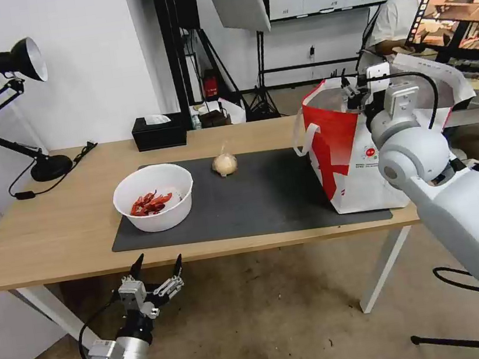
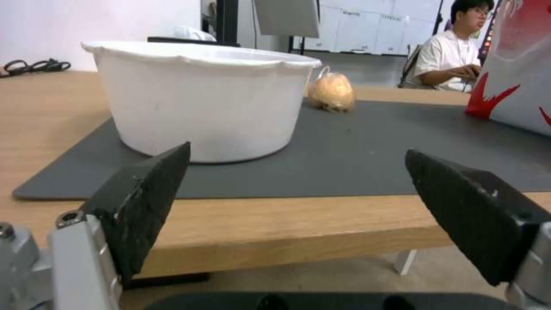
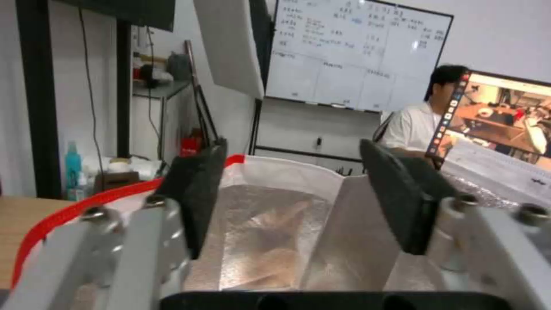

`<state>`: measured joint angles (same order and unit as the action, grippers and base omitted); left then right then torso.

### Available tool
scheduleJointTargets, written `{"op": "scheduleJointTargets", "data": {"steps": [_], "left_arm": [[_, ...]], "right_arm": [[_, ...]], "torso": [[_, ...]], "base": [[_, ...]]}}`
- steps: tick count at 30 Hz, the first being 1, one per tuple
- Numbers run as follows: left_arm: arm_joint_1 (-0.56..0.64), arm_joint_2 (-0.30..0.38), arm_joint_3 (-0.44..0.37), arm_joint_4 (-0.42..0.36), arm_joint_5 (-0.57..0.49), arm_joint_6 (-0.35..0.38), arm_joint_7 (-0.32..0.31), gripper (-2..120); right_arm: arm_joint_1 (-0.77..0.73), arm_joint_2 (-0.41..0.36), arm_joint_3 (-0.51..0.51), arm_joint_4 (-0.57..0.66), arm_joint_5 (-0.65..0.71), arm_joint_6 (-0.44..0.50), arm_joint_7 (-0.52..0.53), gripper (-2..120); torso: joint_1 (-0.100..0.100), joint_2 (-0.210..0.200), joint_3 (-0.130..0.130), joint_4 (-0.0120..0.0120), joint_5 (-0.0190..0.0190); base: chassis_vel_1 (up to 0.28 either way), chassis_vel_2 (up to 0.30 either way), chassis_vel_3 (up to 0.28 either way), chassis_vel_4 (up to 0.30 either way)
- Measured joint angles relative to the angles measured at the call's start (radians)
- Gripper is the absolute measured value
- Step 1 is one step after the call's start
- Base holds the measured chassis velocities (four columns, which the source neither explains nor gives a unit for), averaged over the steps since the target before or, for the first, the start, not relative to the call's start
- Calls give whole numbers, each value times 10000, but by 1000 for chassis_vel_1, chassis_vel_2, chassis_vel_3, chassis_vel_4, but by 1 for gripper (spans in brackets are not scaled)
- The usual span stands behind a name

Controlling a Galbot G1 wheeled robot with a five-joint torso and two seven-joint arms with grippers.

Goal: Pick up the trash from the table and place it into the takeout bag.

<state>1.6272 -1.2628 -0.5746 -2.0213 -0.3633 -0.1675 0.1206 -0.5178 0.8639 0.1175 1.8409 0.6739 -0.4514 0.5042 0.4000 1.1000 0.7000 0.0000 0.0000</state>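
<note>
Currently: R tool over bag, L idle

Right tool (image 3: 292, 206) wide, empty, above takeout bag (image 1: 348, 153) mouth, prob. for a drop. Left tool (image 1: 157, 271) wide, in front of surface (image 1: 51, 228) edge, facing bowl (image 1: 154, 197). Knotted bag (image 1: 224, 164) on mat (image 1: 265, 196).

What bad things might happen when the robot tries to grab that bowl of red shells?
1. The bowl is wide and open-topped. If the open left pincer, now in front of the table edge, tips it, shells could spill onto the mat.
2. Moving in too low, the pincer might bump the table edge.
3. The right pincer hangs open over the takeout bag; carrying the bowl there risks the arms colliding.
</note>
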Motion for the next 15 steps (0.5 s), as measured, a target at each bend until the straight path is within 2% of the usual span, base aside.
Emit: {"op": "scheduleJointTargets", "data": {"steps": [1,3,5,7,8,11,12,15], "left_arm": [[-16,12,-7,-4,-16,5,0,100],[-28,15,-14,-8,-31,7,0,100],[-56,22,-24,-12,-66,14,0,100],[-58,23,-24,-12,-69,16,0,100],[-63,26,-26,-12,-75,17,0,100],[-65,26,-27,-12,-76,18,0,100],[-68,19,-36,-12,-78,19,-1,100],[-70,15,-44,-15,-80,19,-1,100]], "right_arm": [[-27,5,1,35,58,14,12,73],[-56,13,1,63,89,27,13,75],[-184,53,18,181,193,61,23,88],[-212,64,25,202,204,77,24,89],[-304,94,38,258,228,180,25,97],[-344,110,43,267,233,344,16,99],[-378,145,44,266,240,773,-30,100],[-420,173,45,312,325,1116,-221,100]], "torso": [[0,0,0,0,-1],[-1,0,0,0,-1],[-1,0,0,0,0],[0,0,0,0,0],[0,0,0,0,0],[-1,0,0,0,-1],[0,-1,0,0,0],[0,0,0,0,0]], "base": [[0,0,0,0],[0,0,0,0],[0,0,0,0],[0,0,0,0],[0,0,0,0],[0,0,0,0],[0,0,0,0],[0,0,0,0]]}}
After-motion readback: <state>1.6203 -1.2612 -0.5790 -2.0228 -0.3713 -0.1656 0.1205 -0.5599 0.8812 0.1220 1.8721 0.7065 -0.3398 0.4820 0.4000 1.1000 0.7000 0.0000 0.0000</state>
